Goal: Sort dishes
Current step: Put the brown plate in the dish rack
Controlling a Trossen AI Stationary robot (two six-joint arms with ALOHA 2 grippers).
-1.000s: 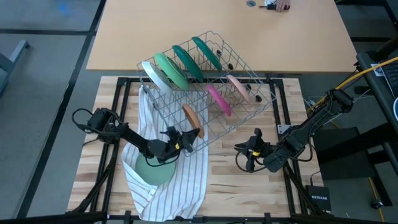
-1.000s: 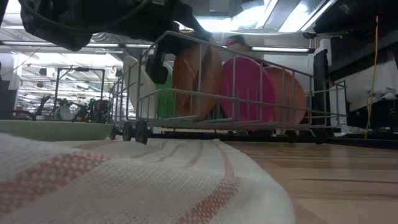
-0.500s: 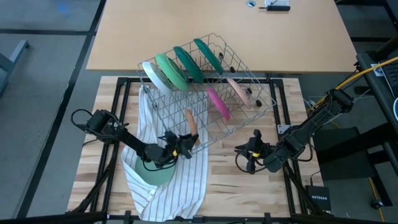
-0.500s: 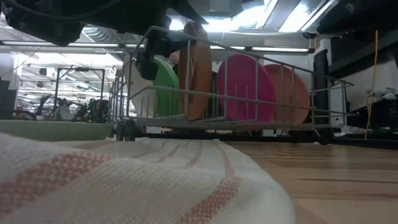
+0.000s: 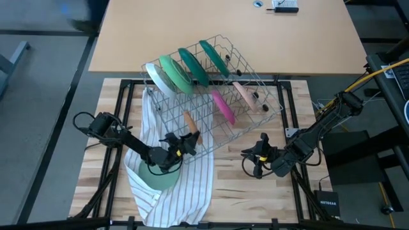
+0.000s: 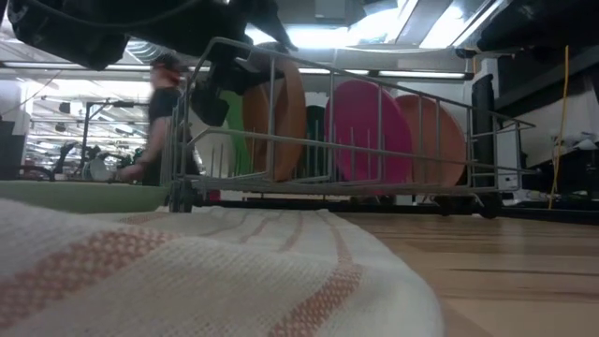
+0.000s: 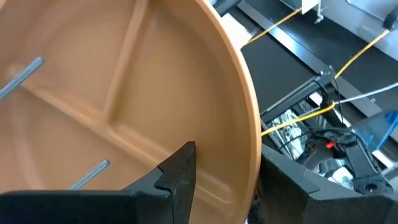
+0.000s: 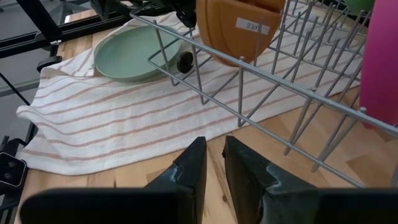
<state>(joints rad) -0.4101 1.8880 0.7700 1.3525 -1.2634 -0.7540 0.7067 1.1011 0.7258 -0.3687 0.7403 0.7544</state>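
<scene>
A small brown-orange divided plate [image 5: 190, 121] stands on edge among the wires of the wire rack [image 5: 255, 118], at its near left side; it also shows in the low view [image 6: 276, 131]. My left gripper [image 5: 181, 144] is part open around its rim. In the rack stand white and light green plates [image 5: 167, 75], dark green plates [image 5: 203, 61], a magenta plate [image 5: 223, 105] and a peach-pink plate [image 5: 244, 93]. A light green bowl [image 5: 157, 177] rests bottom down on the white striped cloth [image 5: 182, 191]. My right gripper [image 5: 255, 158] is slightly open and empty, right of the cloth. My left gripper has let go of the brown-orange plate, its parted fingers still either side of the rim, one finger [image 7: 177, 180] by the divided inner face and the other by the back. The fingers come from the table's near left, slanting. The plate stands nearly upright between the rack's wires.
The rack's near wires [image 8: 261, 74] stand between my right gripper and the plate. A person [image 6: 164, 103] walks in the room behind the table. Bare wood [image 5: 243, 198] lies right of the cloth.
My left gripper has gone a little toward the table's left edge and turned with the brown-orange plate, which has risen from a slant to nearly upright in the rack. The rack's near left end has slid a little to the left.
</scene>
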